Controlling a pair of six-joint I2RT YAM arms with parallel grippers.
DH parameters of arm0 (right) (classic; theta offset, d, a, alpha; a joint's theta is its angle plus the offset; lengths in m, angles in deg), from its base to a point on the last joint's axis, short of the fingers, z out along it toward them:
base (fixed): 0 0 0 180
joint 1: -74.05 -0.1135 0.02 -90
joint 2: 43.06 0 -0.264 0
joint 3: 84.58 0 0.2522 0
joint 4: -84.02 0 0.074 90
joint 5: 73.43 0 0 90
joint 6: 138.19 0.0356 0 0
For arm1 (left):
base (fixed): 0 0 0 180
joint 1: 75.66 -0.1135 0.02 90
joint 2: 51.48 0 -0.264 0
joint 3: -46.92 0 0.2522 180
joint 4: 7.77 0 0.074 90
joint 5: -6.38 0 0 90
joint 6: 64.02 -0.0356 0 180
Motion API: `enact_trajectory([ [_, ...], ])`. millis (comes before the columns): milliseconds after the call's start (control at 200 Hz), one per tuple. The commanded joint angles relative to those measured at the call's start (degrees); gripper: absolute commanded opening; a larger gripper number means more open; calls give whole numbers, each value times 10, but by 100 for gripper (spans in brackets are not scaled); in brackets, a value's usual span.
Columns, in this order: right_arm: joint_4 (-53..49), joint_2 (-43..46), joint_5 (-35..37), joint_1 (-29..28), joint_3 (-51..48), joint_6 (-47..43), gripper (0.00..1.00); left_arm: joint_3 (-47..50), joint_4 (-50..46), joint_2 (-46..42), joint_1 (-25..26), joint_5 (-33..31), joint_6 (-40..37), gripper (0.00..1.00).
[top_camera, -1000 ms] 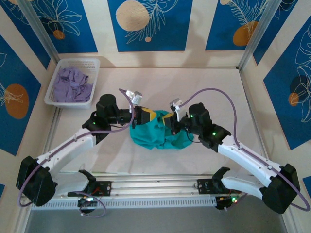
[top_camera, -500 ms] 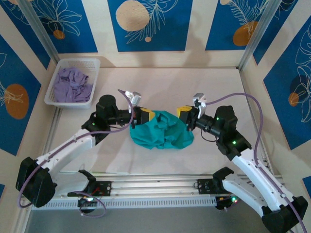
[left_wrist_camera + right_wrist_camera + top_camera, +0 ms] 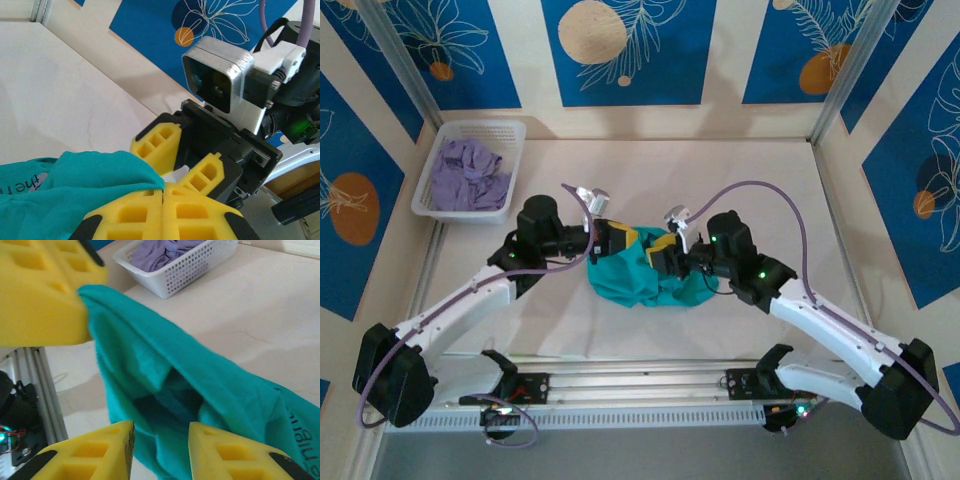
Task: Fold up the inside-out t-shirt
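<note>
Two yellow foam-fingered grippers meet over the inside-out t-shirt [image 3: 645,280], soft teal knit bunched in a crumpled heap mid-table [image 3: 750,170]. Left gripper [image 3: 620,239]: blocky fingers pressed together, pinching a raised fold. Right gripper [image 3: 661,251]: fingers parted, clamping nothing, loose folds just ahead. Far left, a white lattice basket [image 3: 485,126] holds a rumpled lavender garment [image 3: 468,175].
</note>
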Motion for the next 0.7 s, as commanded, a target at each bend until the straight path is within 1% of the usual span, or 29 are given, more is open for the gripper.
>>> enact_trajectory([
  [0,-5,-16,37,-3,32,-15,34,4,22,-3,-5,3,3,0],
  [265,-28,-71,75,-5,65,-24,33,6,21,-9,-7,5,3,0],
  [505,-31,-110,85,-11,83,-36,32,4,22,-7,-8,5,4,0],
  [605,-36,-128,91,-17,93,-43,27,3,21,-7,-8,5,4,0],
  [660,-39,-132,90,-18,97,-44,21,3,19,-8,-9,3,3,0],
  [695,-39,-130,88,-19,97,-44,15,3,17,-9,-9,0,2,0],
])
